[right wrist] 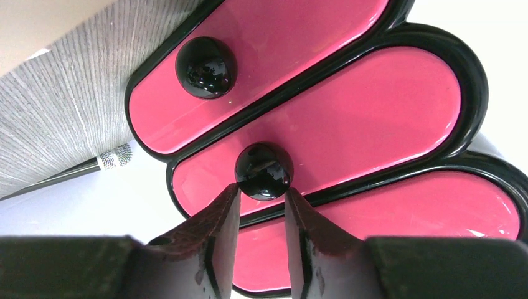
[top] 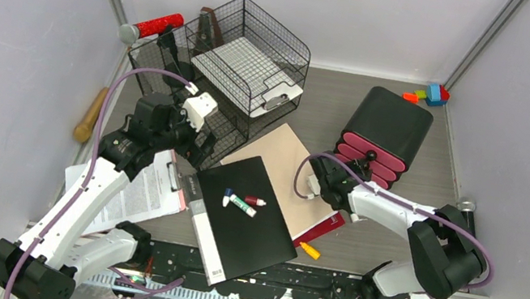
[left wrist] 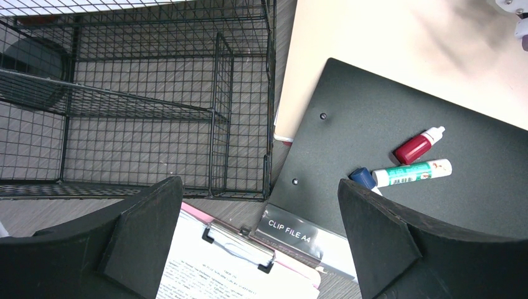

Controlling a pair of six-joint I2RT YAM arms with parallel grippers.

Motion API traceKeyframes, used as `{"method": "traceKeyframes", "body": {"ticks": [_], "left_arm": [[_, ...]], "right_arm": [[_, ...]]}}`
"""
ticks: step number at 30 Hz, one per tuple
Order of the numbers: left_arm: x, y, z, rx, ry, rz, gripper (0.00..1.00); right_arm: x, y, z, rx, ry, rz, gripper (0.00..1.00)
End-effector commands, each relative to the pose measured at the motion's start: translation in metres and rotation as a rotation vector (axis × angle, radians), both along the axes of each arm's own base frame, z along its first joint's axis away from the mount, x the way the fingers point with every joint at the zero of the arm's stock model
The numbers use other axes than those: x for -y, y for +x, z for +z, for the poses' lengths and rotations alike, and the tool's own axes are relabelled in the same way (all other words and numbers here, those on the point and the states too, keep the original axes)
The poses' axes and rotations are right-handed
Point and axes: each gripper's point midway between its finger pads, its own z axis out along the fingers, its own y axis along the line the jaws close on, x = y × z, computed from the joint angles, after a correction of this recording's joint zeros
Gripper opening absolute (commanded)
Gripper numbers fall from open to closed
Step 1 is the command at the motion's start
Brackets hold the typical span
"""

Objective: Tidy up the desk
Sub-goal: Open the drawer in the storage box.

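At far left, hard by the wall: a wooden stick [top: 91, 115], flat on the desk [top: 431, 166]. Desk itself grey wood-grain, wall to wall under everything, metal rail along the near edge.

Next in, left gripper [left wrist: 258, 187]: wide open, nothing between the fingers, hanging over the top of the clipboard [left wrist: 236, 265], just beside the front corner of the mesh rack [left wrist: 124, 112]. Rack at back left, something white on its upper tier, red-handled tool [top: 156, 23] at its back-left corner.

Centre now: black clip file [top: 262, 239] lying across a tan folder [top: 286, 149], carrying a red bottle [top: 255, 200] and a green-labelled tube [top: 243, 207], side by side. Yellow bit [top: 310, 250] on the desk near the file's right corner.

Right of centre, right gripper [right wrist: 261, 196]: fingers close together, narrow gap between, tips right at the black knob [right wrist: 263, 171] on the middle pink front of the drawer unit [top: 389, 126]. Clamped or only touching, cannot tell.

Coloured blocks [top: 429, 94] in the far right corner.
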Motion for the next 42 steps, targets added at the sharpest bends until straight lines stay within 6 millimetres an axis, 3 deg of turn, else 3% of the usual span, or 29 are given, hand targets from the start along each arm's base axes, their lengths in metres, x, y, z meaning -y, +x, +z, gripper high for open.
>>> {"method": "traceKeyframes", "body": {"ticks": [1,10,13,18,21,30,42], "left_arm": [[0.003,0.002,0.01,0.046,-0.012,-0.024,0.99],[0.004,0.003,0.01,0.047,-0.012,-0.024,0.99],[0.004,0.003,0.01,0.047,-0.011,-0.025,0.99],[0.004,0.003,0.011,0.047,-0.013,-0.025,0.99],[0.004,0.003,0.01,0.046,-0.012,-0.025,0.99],[0.003,0.002,0.009,0.045,-0.008,-0.023,0.99],[0.002,0.002,0.008,0.045,-0.006,-0.021,0.99]], "right_arm": [[0.001,0.002,0.017,0.03,-0.048,0.014,0.34],[-0.001,-0.001,0.014,0.034,-0.021,0.006,0.19],[-0.002,-0.002,0.012,0.029,-0.01,0.003,0.18],[-0.003,-0.006,0.009,0.017,0.027,-0.018,0.39],[-0.005,-0.007,0.006,0.014,0.042,-0.019,0.45],[-0.011,-0.001,-0.006,0.02,0.068,-0.01,0.49],[-0.013,0.001,-0.012,0.025,0.081,-0.011,0.46]]}}
